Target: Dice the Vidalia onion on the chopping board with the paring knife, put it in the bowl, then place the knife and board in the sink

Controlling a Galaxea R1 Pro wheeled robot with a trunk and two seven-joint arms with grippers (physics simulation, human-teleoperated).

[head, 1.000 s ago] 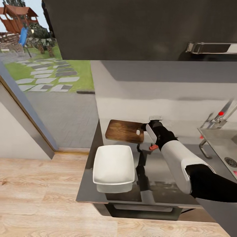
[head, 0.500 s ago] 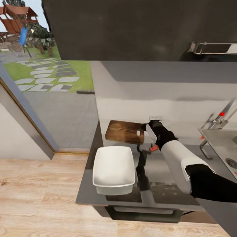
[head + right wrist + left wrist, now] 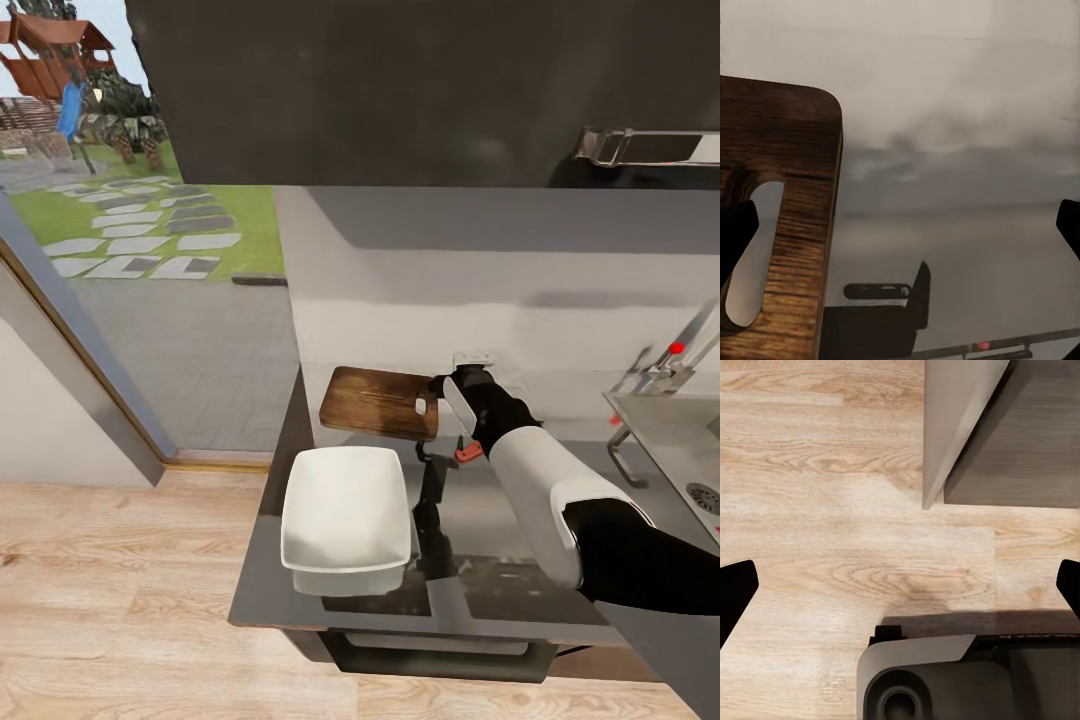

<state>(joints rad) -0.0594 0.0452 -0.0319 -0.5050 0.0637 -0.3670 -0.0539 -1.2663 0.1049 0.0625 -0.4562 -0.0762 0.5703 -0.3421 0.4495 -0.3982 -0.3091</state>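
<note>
The dark wooden chopping board (image 3: 375,400) lies at the back of the grey countertop (image 3: 480,520), its slotted handle end (image 3: 765,247) towards my right gripper (image 3: 438,393). That gripper is open; one fingertip (image 3: 735,240) overlaps the board's slot end and the other (image 3: 1069,223) stands far off over bare counter. The paring knife's red handle (image 3: 467,451) peeks out under my right wrist. The white square bowl (image 3: 346,518) sits in front of the board. The sink (image 3: 670,440) is at the right edge. The onion is out of view. My left gripper (image 3: 900,592) hangs open over wood floor.
A chrome tap with a red knob (image 3: 672,355) stands behind the sink. Dark wall cabinets (image 3: 420,90) hang above the counter. A glass door (image 3: 120,250) and wood floor (image 3: 110,580) lie to the left. The robot's base (image 3: 967,675) is below the left gripper.
The view has drifted very slightly. The board, the bowl and my right arm stay where they were.
</note>
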